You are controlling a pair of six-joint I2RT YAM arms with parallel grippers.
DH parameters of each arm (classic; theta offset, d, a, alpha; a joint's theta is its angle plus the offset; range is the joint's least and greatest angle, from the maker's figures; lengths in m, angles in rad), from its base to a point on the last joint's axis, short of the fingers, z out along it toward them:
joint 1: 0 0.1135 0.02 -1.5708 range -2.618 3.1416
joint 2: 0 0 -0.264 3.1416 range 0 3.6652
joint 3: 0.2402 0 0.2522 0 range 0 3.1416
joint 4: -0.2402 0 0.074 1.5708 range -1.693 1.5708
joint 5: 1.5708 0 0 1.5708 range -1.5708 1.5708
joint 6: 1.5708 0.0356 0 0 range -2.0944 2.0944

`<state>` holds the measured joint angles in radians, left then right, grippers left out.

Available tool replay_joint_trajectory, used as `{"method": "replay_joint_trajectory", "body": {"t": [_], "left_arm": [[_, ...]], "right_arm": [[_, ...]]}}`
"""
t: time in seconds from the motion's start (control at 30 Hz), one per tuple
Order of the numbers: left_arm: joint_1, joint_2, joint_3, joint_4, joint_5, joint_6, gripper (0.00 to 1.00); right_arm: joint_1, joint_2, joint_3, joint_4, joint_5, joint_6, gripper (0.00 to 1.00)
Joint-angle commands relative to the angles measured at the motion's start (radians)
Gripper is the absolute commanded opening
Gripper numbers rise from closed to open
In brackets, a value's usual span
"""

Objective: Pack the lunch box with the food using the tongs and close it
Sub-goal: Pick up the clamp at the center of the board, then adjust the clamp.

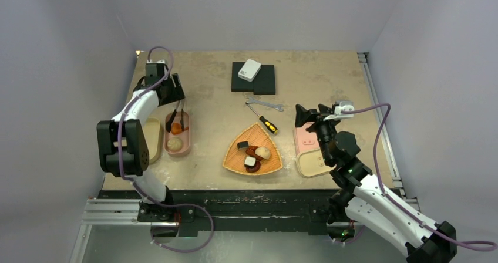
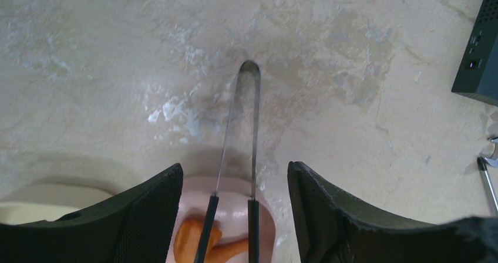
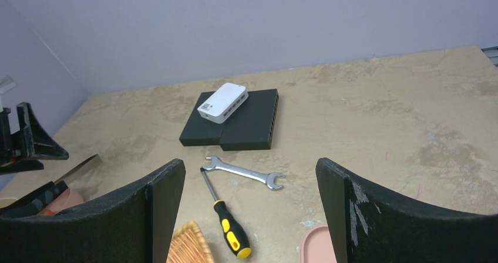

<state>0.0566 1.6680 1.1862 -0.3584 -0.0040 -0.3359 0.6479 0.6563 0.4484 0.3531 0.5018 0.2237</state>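
The slim dark tongs lie on the table with their tips in the pink lunch box. That box holds an orange piece and a beige bun. My left gripper hovers open over the tongs. Both fingers stand apart from the two thin arms, above the orange food and the lunch box. More food sits in a woven basket: a black-and-white piece, a bun and red-brown bits. My right gripper is open and holds nothing.
A silver wrench and a yellow-and-black screwdriver lie behind the basket. A black box with a white device sits at the back. A beige tray adjoins the lunch box. A pink lid and a beige tray lie under the right arm.
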Motion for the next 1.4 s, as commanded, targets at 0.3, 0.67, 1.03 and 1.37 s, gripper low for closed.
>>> {"method": "replay_joint_trajectory", "body": {"t": [0.3, 0.67, 1.03, 1.37], "left_arm": [[-0.008, 0.212, 0.172, -0.068, 0.015, 0.105, 0.64], [-0.044, 0.236, 0.191, -0.096, -0.029, 0.127, 0.3], [-0.046, -0.114, 0.023, 0.077, -0.068, 0.064, 0.15], [-0.257, -0.442, -0.119, 0.171, -0.195, -0.168, 0.15]], "right_arm": [[0.002, 0.013, -0.004, 0.037, -0.006, 0.0, 0.86], [0.002, -0.004, -0.008, 0.027, 0.003, 0.006, 0.86], [0.002, -0.006, 0.008, 0.012, -0.007, 0.005, 0.86], [0.015, 0.172, 0.121, 0.102, -0.357, 0.077, 0.9]]}}
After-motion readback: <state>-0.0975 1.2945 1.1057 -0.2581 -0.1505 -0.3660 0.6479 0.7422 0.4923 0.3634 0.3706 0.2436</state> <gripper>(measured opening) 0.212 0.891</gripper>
